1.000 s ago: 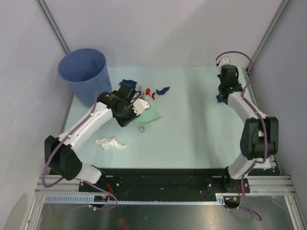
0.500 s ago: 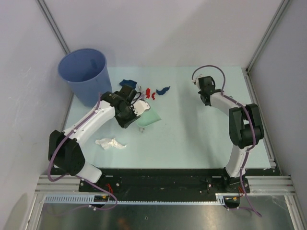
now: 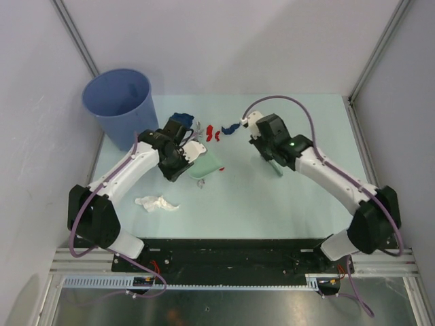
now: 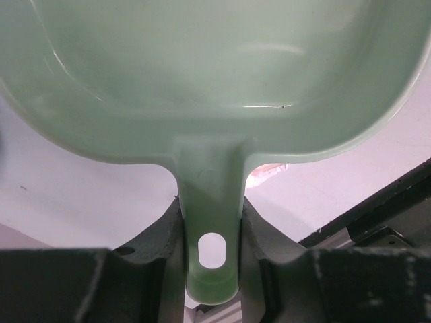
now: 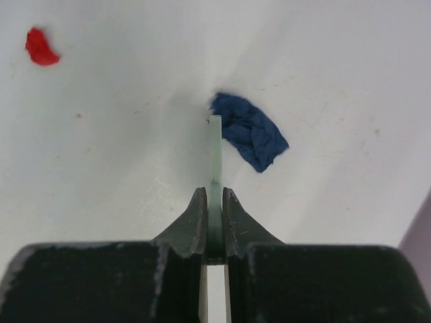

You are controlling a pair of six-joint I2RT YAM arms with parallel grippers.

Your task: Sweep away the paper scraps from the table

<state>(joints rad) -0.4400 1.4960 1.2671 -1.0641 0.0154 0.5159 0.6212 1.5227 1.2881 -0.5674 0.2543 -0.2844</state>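
Note:
My left gripper (image 3: pixel 178 151) is shut on the handle (image 4: pixel 210 222) of the mint-green dustpan (image 3: pixel 208 164), which is held above the table (image 3: pixel 285 197); its pan fills the left wrist view (image 4: pixel 209 74). My right gripper (image 3: pixel 262 139) is shut on the thin mint-green brush (image 5: pixel 215 155), seen edge-on. The brush tip is right beside a dark blue paper scrap (image 5: pixel 250 131), which is hidden from above by my right gripper. Red scraps (image 3: pixel 213 132) lie left of it, and one shows in the right wrist view (image 5: pixel 42 47). Another dark blue scrap (image 3: pixel 181 117) lies behind the dustpan. A small grey scrap (image 3: pixel 200 183) and a white wad (image 3: pixel 156 202) lie nearer.
A blue bucket (image 3: pixel 121 105) stands at the far left corner of the table, close behind my left arm. White walls and metal corner rails (image 3: pixel 377 47) enclose the table. The black base rail (image 3: pixel 231 255) runs along the near edge.
My right arm has swung from the far right edge to the middle of the table, bringing the brush up to the dark blue scrap. The left gripper and dustpan have barely moved.

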